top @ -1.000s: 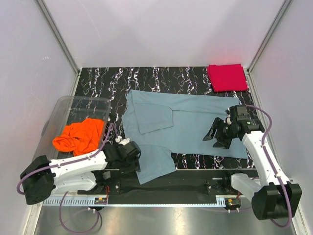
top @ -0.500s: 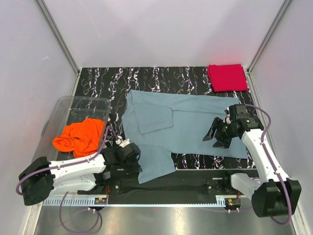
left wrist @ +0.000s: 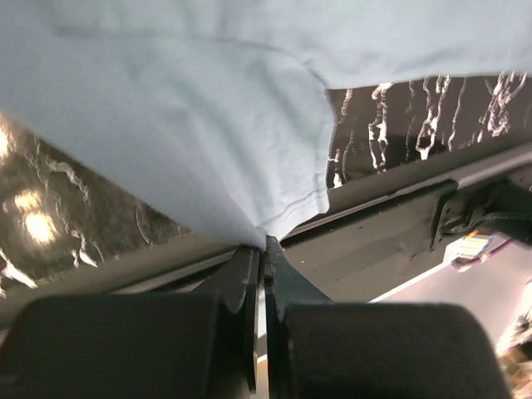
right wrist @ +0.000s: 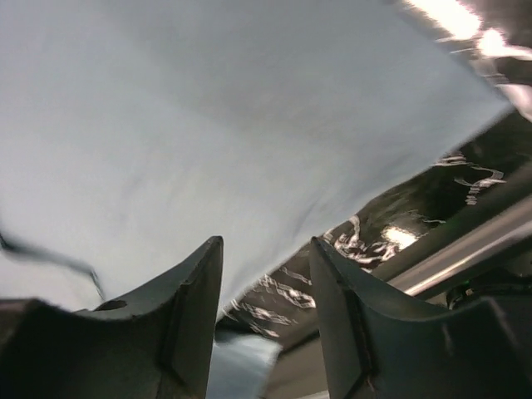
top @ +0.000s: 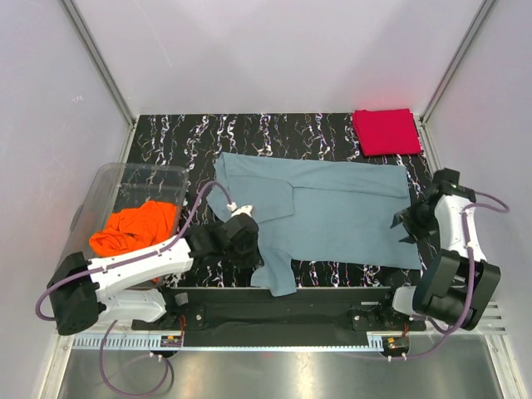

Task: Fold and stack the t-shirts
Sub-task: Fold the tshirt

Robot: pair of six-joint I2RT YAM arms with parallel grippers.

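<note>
A grey-blue t-shirt [top: 332, 208] lies spread over the middle of the black marbled table [top: 166, 133]. My left gripper [top: 247, 235] is shut on its near left part and holds that cloth raised; the left wrist view shows the jaws [left wrist: 263, 243] pinched on the shirt's edge [left wrist: 166, 125]. At the shirt's right edge my right gripper [top: 407, 224] is open; in its wrist view the gripper [right wrist: 266, 249] straddles the shirt's border [right wrist: 208, 125]. A folded red t-shirt [top: 385, 131] rests at the back right corner. An orange t-shirt [top: 137, 229] lies crumpled in the bin.
A clear plastic bin [top: 108, 195] stands at the left edge of the table. A black rail [top: 291, 312] runs along the near edge by the arm bases. Pale walls close in the table on three sides.
My left gripper shut on the shirt's near left part and carried it up and towards the middle. My right arm swung from over the shirt out to its right edge.
</note>
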